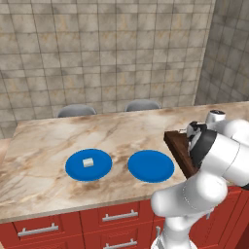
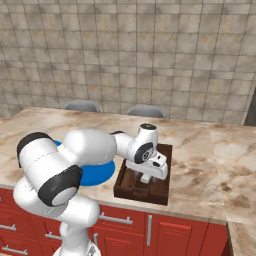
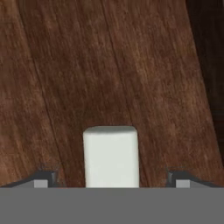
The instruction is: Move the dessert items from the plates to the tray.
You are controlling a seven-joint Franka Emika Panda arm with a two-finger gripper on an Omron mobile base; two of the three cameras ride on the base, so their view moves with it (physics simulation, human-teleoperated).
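Over the dark brown wooden rectangular tray (image 2: 162, 187), gripper (image 3: 111, 178) spread, cream cube (image 3: 111, 155) between its tips, untouched; second cube (image 1: 88, 162) on left blue plate (image 1: 78, 170).

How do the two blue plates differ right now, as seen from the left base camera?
The left plate carries a small cream cube near its middle; the right plate is bare. The left plate lies farther from the wooden tray; the right plate lies next to it. Both are flat, round, bright blue and equal in size.
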